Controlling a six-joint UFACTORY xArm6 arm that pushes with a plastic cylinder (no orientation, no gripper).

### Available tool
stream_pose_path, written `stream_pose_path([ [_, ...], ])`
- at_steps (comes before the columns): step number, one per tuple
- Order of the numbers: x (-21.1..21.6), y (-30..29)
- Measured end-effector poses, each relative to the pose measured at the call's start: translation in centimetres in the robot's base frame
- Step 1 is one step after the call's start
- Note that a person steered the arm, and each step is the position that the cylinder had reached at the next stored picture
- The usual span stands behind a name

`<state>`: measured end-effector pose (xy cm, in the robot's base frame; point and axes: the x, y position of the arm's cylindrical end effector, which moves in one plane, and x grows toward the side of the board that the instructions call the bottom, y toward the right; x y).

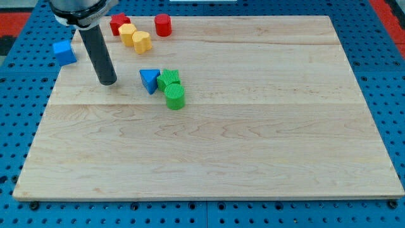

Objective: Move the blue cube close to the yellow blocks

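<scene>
The blue cube (pixel 64 52) sits at the board's left edge near the view's top left. Two yellow blocks lie near the top: one (pixel 127 34) beside a heart-like one (pixel 142 42). My tip (pixel 108 82) rests on the board, to the right of and below the blue cube, and left of and below the yellow blocks. It touches no block.
A red block (pixel 119 23) lies just above the yellow ones, and a red cylinder (pixel 163 25) to their right. A blue triangle (pixel 149 80), a green block (pixel 169 79) and a green cylinder (pixel 175 97) cluster right of my tip. The wooden board (pixel 253 126) lies on a blue pegboard.
</scene>
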<state>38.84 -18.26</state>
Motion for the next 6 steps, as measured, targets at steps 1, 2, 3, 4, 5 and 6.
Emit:
stream_pose_path([
  [1,0.0,0.0],
  [2,0.0,-0.2],
  [3,0.0,-0.5],
  [4,0.0,-6.6],
  [5,0.0,-12.0],
  [6,-2.5,-12.2],
])
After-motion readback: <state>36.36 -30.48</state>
